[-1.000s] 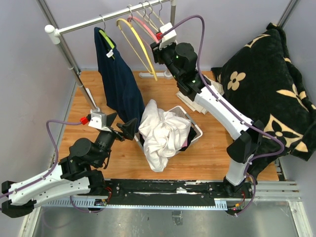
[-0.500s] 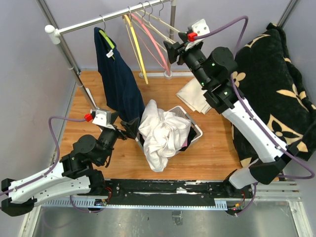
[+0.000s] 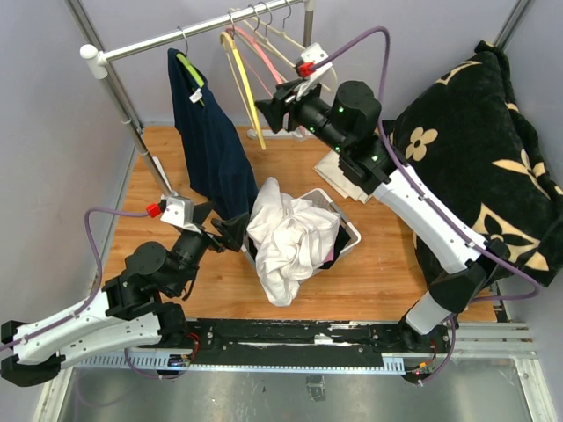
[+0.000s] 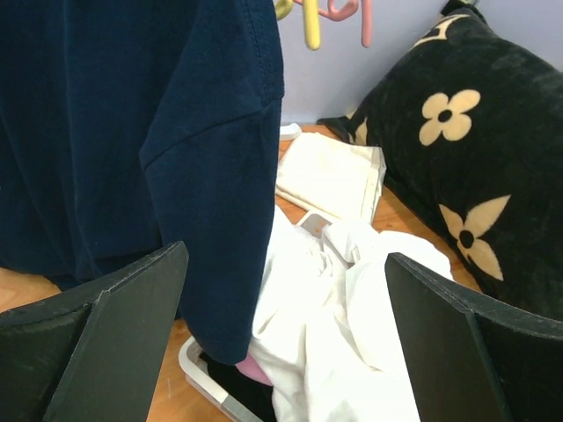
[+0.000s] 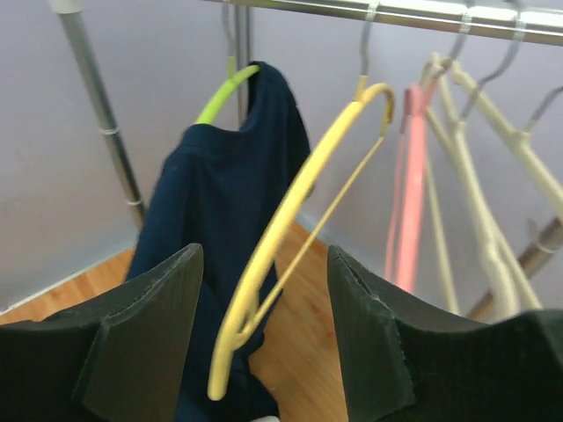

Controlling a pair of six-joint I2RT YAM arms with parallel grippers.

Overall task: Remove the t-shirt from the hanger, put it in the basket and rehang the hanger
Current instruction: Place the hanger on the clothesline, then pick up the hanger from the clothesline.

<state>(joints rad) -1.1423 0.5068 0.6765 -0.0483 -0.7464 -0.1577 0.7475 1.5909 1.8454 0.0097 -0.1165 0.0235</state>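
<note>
Dark navy cotton t-shirt (image 3: 209, 145) hangs on a lime-green plastic hanger (image 3: 193, 70) at the left end of the silver metal rail (image 3: 149, 41). Its hem drops just beside the white plastic basket (image 3: 352, 230), which is heaped with white cloth (image 3: 286, 237).

Black plush blanket (image 3: 475, 149) on the right carries cream flower motifs and letter-like marks, possibly a monogram. It is too folded to read.

Left gripper (image 4: 283, 259) has its jaws spread wide with nothing between them. It sits low in front of the shirt's lower edge and is not touching it. Right gripper (image 5: 264, 255) is up near the rail with its jaws apart, gripping nothing. The yellow plastic hanger (image 5: 290, 207) lines up with the gap, and contact can't be told.

There is open room on the rail between the shirt and the yellow hanger. The pink hanger (image 5: 409, 193) and cream hangers (image 5: 475, 176) crowd the right end.

Bare wooden table (image 3: 378, 264) shows in front of the basket. A folded cream cloth (image 4: 330, 176) lies behind the basket.

In the left wrist view the shirt's collar is cut off and its hem is partly hidden by the left finger.
</note>
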